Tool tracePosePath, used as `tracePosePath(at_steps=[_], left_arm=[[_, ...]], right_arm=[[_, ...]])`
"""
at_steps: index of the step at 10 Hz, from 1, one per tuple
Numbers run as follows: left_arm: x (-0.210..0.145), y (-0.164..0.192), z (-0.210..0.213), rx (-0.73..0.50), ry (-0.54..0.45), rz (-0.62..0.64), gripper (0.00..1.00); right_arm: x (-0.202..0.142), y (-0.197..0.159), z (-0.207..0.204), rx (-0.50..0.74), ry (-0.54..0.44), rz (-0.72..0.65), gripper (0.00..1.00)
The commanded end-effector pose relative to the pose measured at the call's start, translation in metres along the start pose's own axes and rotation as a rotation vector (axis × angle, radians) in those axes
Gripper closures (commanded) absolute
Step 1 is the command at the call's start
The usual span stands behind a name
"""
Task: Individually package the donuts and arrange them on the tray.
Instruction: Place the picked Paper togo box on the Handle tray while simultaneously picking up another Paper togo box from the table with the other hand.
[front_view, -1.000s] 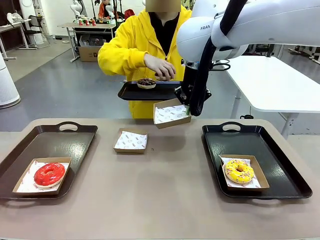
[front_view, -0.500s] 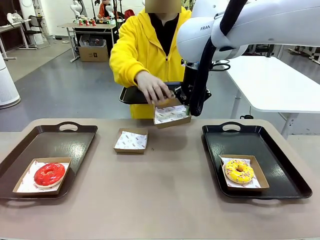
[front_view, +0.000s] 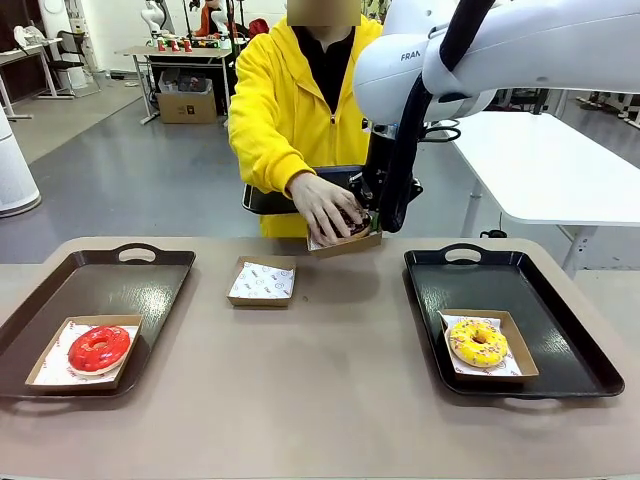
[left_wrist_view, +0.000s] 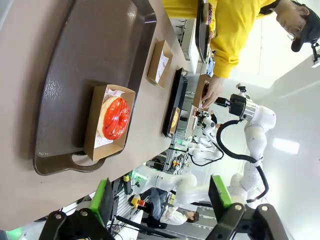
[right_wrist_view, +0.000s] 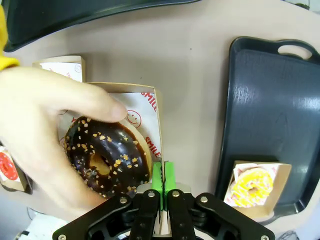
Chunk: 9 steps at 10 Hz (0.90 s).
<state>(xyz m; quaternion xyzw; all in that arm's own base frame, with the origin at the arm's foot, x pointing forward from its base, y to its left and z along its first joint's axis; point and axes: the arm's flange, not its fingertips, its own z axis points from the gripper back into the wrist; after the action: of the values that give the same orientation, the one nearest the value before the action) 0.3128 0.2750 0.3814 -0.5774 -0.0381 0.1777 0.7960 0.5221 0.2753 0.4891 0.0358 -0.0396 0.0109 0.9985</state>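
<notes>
1. The right pincer (right_wrist_view: 162, 181) is closed. Its green pads are pinched on the rim of a paper-lined cardboard box (right_wrist_view: 146, 106), at that box's 5 o'clock corner in the right wrist view.
2. In the front view, this pincer holds the box in the air, tilted, over the far edge of the tabletop (front_view: 330, 400). That is at about 12 o'clock from the tabletop's middle.
3. The chocolate donut (right_wrist_view: 106, 159), dotted with pale sprinkles, lies on the paper lining inside the held box.
4. The person's hand (right_wrist_view: 37, 130) wraps the chocolate donut from its 9 o'clock side, with the thumb across its 12 o'clock edge. In the front view the hand covers most of it.
5. The left pincer (left_wrist_view: 161, 197) is open and empty, its two green-padded fingers well apart. It looks sideways across the left tray (left_wrist_view: 100, 45).
6. The red donut (front_view: 98, 347) sits in its own carton (front_view: 45, 362) on the left tray, at 8 o'clock from the tabletop's middle.
7. The yellow donut (front_view: 477, 343) with sprinkles sits in another carton (front_view: 520, 350) on the right tray (front_view: 480, 285), at 4 o'clock.
8. An empty lined carton (front_view: 262, 281) rests on the bare tabletop between the two trays, at 11 o'clock.
9. A black tray (front_view: 262, 198) is at the person's waist, behind the reaching hand.
</notes>
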Motion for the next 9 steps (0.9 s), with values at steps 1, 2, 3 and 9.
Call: tracePosePath(at_steps=[1, 2, 3, 9], left_arm=[[-0.0044, -0.0013, -0.0001, -0.001, -0.009, -0.011, 0.0], [-0.0044, -0.0013, -0.0001, -0.001, -0.009, -0.011, 0.0], [-0.0044, -0.0013, -0.0001, -0.001, -0.009, -0.011, 0.0], [-0.0044, -0.0013, -0.0001, -0.001, -0.009, -0.011, 0.0]], right_arm=[[-0.0019, -0.0013, 0.0008, -0.001, -0.005, 0.0, 1.0], [-0.0019, -0.0013, 0.0008, -0.001, -0.005, 0.0, 1.0], [-0.0019, -0.0013, 0.0008, -0.001, -0.005, 0.0, 1.0], [-0.0019, -0.0013, 0.0008, -0.001, -0.005, 0.0, 1.0]])
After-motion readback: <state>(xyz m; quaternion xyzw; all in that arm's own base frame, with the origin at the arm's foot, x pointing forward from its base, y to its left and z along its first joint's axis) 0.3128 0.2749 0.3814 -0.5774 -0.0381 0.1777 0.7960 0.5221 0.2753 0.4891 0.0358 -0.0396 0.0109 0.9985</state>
